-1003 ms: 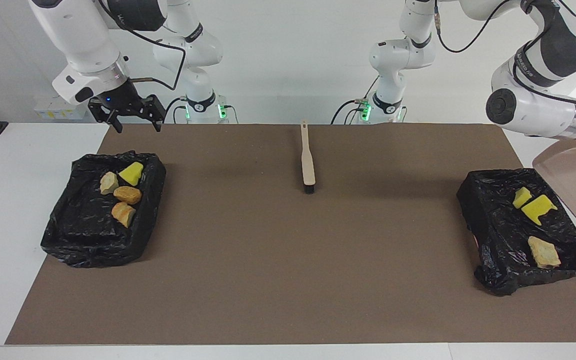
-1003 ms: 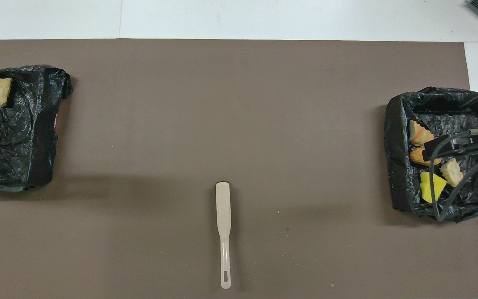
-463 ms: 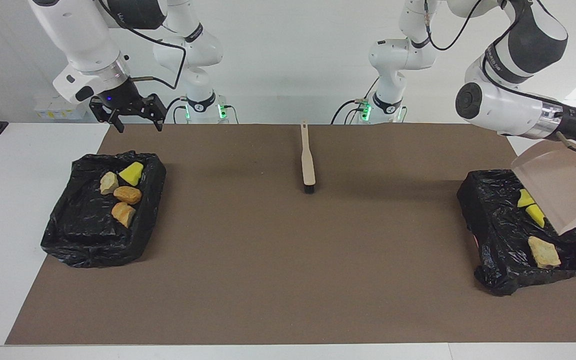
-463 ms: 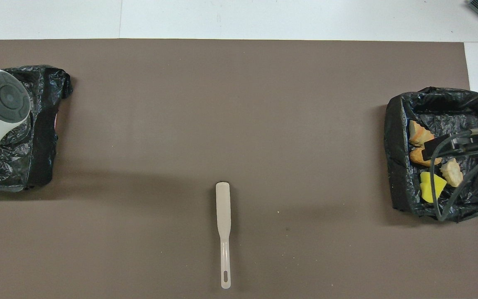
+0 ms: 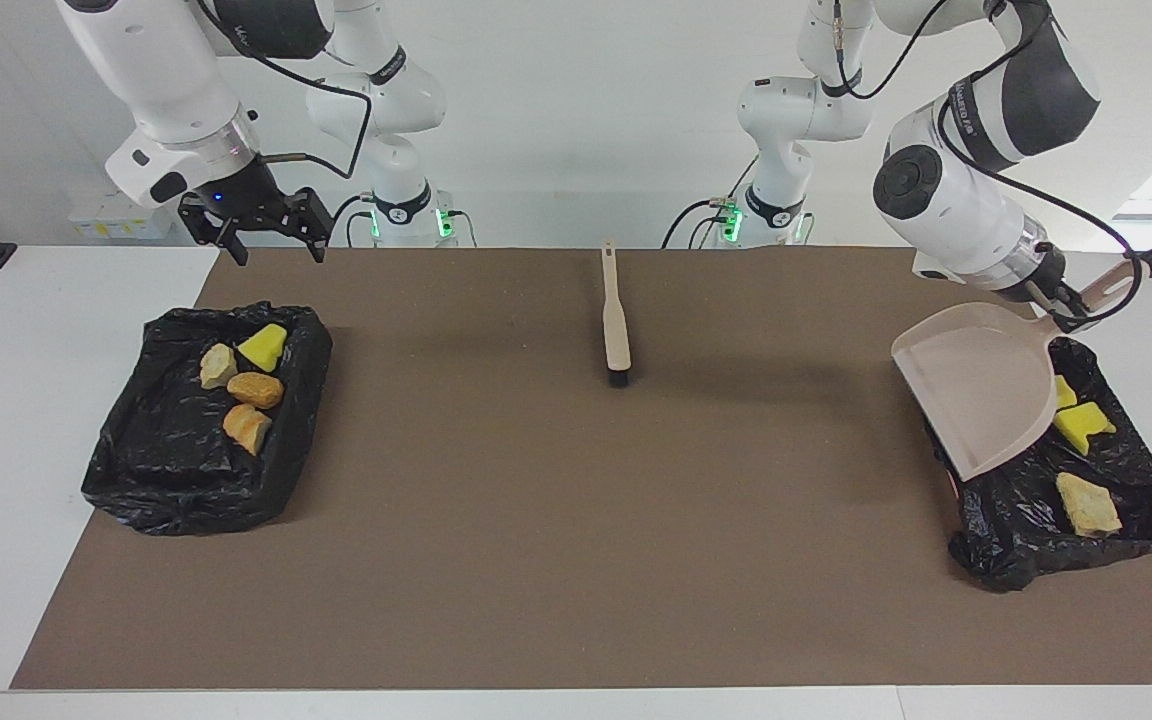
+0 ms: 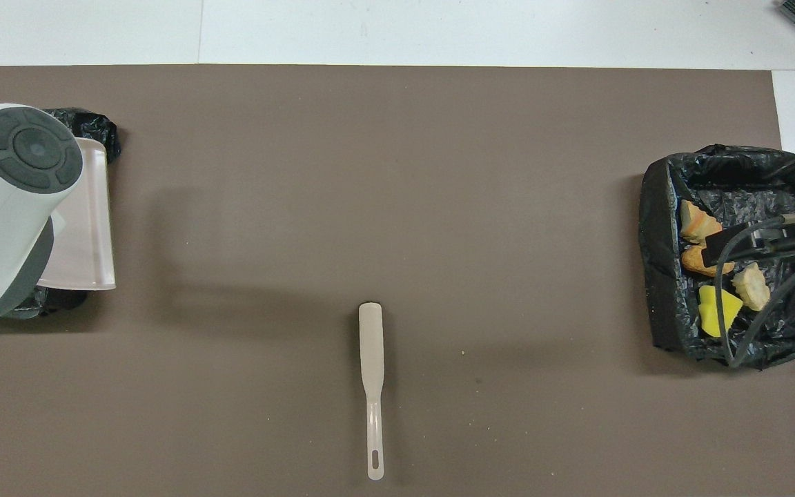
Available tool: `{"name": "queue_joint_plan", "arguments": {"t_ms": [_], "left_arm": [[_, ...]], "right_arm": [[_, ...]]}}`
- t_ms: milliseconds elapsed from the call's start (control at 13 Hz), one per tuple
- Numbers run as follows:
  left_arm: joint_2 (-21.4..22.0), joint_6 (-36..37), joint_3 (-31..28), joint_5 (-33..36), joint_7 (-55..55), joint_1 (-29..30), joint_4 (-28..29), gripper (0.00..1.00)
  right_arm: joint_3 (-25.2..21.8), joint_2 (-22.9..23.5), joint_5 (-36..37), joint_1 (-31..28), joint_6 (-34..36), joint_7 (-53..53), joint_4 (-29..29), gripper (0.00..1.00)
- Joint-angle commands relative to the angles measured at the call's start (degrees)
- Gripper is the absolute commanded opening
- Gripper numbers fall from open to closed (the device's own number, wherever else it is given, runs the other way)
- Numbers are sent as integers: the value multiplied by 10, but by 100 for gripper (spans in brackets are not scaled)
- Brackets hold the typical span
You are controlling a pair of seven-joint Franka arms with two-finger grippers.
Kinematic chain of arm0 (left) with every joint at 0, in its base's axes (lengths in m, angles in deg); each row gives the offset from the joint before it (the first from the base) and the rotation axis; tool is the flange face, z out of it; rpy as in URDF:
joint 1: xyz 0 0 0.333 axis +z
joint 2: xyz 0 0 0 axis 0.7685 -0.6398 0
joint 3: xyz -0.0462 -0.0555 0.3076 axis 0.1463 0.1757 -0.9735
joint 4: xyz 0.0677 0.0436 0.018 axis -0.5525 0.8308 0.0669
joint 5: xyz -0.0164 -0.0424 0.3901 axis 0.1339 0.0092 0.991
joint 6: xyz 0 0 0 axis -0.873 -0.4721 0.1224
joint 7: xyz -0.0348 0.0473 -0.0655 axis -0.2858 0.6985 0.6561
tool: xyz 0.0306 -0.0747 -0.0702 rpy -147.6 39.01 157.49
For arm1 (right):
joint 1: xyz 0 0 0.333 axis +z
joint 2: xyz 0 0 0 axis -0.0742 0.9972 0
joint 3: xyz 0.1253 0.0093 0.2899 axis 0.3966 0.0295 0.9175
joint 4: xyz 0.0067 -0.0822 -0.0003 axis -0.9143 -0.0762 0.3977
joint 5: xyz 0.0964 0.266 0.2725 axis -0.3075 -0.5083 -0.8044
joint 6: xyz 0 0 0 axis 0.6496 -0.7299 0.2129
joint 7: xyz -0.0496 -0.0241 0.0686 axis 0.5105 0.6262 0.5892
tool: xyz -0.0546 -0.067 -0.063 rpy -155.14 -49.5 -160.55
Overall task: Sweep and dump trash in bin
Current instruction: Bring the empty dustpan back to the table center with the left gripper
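My left gripper (image 5: 1064, 300) is shut on the handle of the beige dustpan (image 5: 976, 385) (image 6: 80, 221). It holds the empty pan in the air over the middle-facing edge of the black-lined bin (image 5: 1036, 560) at the left arm's end. In that bin lie yellow trash pieces (image 5: 1083, 424) and a tan lump (image 5: 1088, 503). My right gripper (image 5: 266, 225) (image 6: 749, 245) hangs open, holding nothing, over the other black-lined bin (image 5: 166, 500) (image 6: 660, 276). This bin holds a yellow piece (image 5: 263, 347), a tan lump (image 5: 217, 366) and orange-brown lumps (image 5: 255, 389).
The beige brush (image 5: 616, 320) (image 6: 371, 366) lies on the brown mat in the middle of the table, its handle toward the robots. In the overhead view the left arm (image 6: 11, 200) hides most of its bin.
The left arm has swung the dustpan from the outer side of its bin across to the edge facing the table's middle. The right arm has not moved.
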Motion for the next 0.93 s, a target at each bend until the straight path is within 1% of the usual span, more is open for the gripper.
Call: {"name": "queue_joint_plan", "arguments": {"t_ms": [0,77,154,232,386,540,695,849], "left_arm": [[10,14,-7,-106,72,-28,4,0],[11,17,-7,-134,87,-43,8,0],[11,21,-7,-159,104,-46,7,0],[10,21,-7,-198,141,-55,6,0],[-3,21,-7,-258,267,-78,7,0],[-29,10,-7,-307,378,-107,6,0],[-50,-29,-7,-359,502,-126,4,0],[-66,-60,-7,-393,607,-150,4,0]], "right_arm": [[2,-2,-13,-6,-6,-8,-1,100],[2,-2,-13,-6,-6,-8,-1,100],[2,-2,-13,-6,-6,-8,-1,100],[2,-2,-13,-6,-6,-8,-1,100],[2,-2,-13,-6,-6,-8,-1,100],[2,-2,-13,-6,-6,-8,-1,100],[2,-2,-13,-6,-6,-8,-1,100],[2,-2,-13,-6,-6,-8,-1,100]]}}
